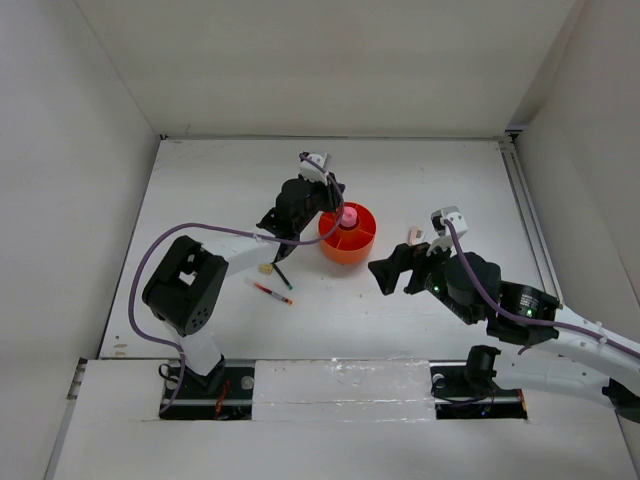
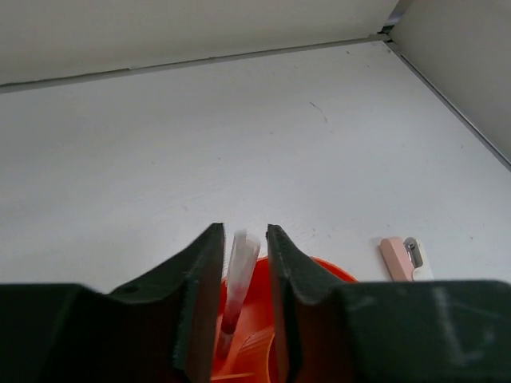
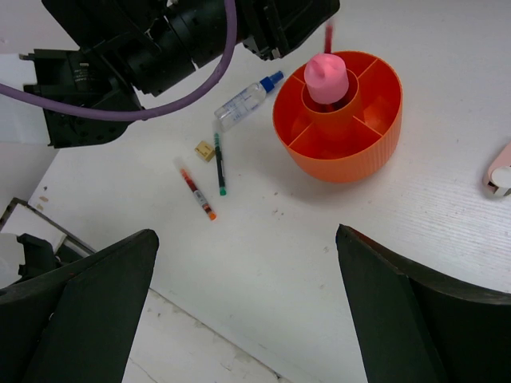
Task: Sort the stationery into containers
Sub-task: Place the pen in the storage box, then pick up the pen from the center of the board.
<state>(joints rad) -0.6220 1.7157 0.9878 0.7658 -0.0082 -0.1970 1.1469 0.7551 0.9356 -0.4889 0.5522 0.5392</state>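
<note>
We have just let go of red pen (image 2: 238,275) from left tool (image 2: 243,233), tip over orange organiser (image 2: 326,274). Right tool (image 3: 246,239) wide, holds nothing. Pen leans a bit. It may hit rim or pink tube (image 3: 326,76), fall on worktop (image 1: 450,180).

The organiser (image 3: 343,163) is orange, the tube (image 3: 326,76) pink, the bottle (image 3: 246,98) blue-capped, the released pen (image 2: 239,263) red.
</note>
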